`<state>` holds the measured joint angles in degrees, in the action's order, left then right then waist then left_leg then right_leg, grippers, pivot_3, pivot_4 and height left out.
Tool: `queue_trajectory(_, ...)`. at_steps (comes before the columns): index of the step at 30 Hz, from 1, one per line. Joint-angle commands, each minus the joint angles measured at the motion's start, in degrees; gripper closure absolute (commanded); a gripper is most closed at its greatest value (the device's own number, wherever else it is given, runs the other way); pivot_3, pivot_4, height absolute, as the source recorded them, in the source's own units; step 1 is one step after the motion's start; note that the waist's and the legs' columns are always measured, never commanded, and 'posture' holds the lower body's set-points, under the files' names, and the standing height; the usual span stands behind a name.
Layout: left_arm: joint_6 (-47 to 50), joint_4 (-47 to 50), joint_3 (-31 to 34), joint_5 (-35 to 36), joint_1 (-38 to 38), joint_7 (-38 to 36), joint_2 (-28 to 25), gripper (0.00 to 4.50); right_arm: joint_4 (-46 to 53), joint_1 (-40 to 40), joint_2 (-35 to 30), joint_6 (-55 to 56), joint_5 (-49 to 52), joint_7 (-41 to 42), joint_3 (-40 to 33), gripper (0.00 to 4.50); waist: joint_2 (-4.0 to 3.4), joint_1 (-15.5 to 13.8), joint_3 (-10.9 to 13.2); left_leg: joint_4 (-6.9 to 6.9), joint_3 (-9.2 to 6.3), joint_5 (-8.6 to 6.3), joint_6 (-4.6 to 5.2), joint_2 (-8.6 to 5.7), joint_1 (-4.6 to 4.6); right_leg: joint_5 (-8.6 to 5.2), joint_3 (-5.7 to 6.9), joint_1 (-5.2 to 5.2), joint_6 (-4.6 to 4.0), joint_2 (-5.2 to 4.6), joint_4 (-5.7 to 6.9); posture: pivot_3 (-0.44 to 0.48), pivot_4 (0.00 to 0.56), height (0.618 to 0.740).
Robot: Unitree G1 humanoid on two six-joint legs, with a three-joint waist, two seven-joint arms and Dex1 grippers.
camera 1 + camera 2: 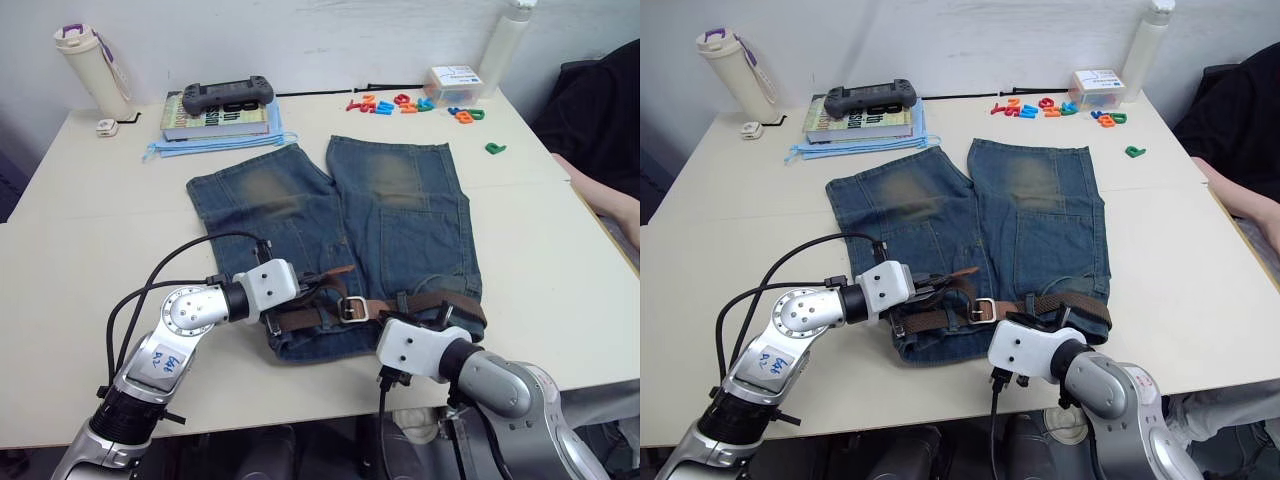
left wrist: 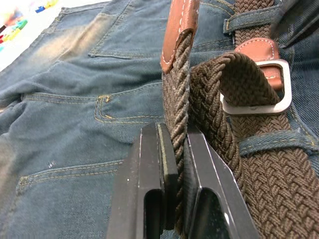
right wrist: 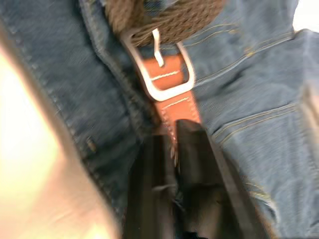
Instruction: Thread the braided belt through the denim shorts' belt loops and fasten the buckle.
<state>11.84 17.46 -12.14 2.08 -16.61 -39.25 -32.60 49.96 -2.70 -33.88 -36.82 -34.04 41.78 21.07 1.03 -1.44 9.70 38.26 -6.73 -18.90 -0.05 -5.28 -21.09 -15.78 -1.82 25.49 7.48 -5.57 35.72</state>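
Note:
The denim shorts [image 1: 400, 220] lie flat on the table with the waistband toward me. The braided belt [image 1: 440, 300] runs along that waistband under a belt loop [image 2: 269, 142]. Near the waistband's middle lies the silver buckle [image 1: 352, 309], with the strap passing through its frame [image 2: 259, 94]. My left gripper [image 1: 312, 296] is shut on the woven strap just left of the buckle, and the tan tip [image 2: 179, 30] stands up beyond its fingers. My right gripper [image 3: 172, 137] is shut on the tan leather tab at the buckle's other side.
At the back of the table are a cream bottle [image 1: 90, 70], a stack of books with a game controller [image 1: 225, 95], coloured letters [image 1: 400, 103], a small white box [image 1: 452, 80] and a white bottle [image 1: 505, 40]. A person's arm [image 1: 600, 195] rests at the right edge.

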Motion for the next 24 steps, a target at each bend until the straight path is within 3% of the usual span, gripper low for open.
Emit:
queue_trajectory(1, -0.71, 1.85, 1.3, -0.08, 0.77, -0.16, -0.39, 4.5, 3.84, -1.49, -0.32, 4.43, -1.62, -2.36, -0.9, 2.2, 0.0, 0.0, 0.0, 0.0, 0.0, 0.0, 0.0, 0.0, 0.0, 0.0, 0.0, 0.0, 0.0, 0.0, 0.0, 0.0, 0.15, 0.707)
queue_trajectory(6, 0.28, 2.55, 1.48, 0.17, 0.59, -0.19, -0.02, 4.5, 1.32, -3.86, -0.23, 7.81, -4.72, -4.43, -0.03, 0.03, 0.0, 0.04, 0.0, 0.0, 0.0, 0.0, 0.0, 0.01, 0.01, 0.0, 0.0, 0.0, 0.0, 0.02, 0.02, 0.0, 0.15, 0.707)
queue_trajectory(24, 0.92, 2.72, 1.14, 0.29, -0.02, -0.18, 0.93, 4.5, -6.89, -3.35, 6.34, 9.09, -15.94, -7.8, 0.45, 0.03, 0.01, 0.11, -0.01, 0.03, 0.04, 0.01, -0.01, 0.0, 0.06, 0.0, -0.04, 0.0, 0.0, 0.04, 0.12, 0.0, 0.15, 0.707)
